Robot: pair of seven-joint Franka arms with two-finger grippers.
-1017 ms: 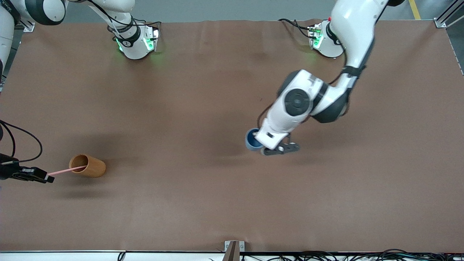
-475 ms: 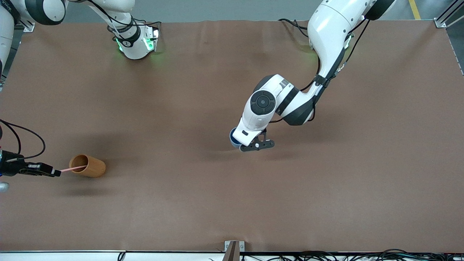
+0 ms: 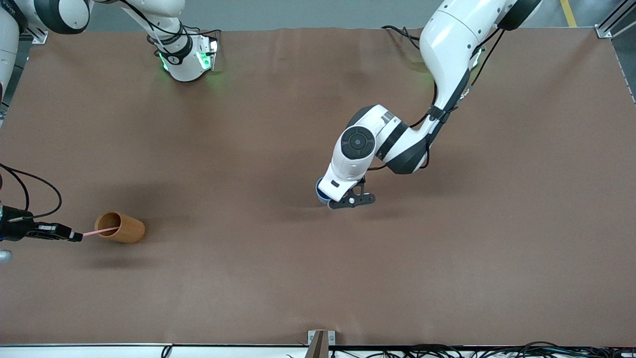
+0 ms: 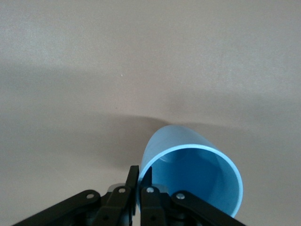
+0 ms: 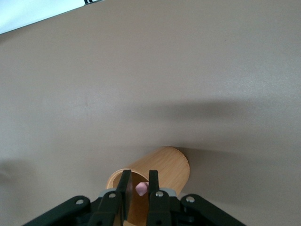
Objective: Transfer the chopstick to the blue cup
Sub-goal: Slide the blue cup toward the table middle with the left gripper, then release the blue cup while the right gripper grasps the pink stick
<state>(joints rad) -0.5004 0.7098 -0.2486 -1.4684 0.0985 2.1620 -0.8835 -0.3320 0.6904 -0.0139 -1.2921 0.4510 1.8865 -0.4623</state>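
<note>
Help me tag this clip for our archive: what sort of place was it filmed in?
Probably a robotics lab or test cell: two white arms are bolted to a wide table under a plain brown cover, loose cables trail along its edge, and only test props sit out, such as an orange-brown cylindrical cup.

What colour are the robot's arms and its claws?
Both arms are glossy white with dark grey joints and thin black cables along them. Green lights glow at their bases. The left claw and right claw are black, with flat fingers and small silver screws.
</note>
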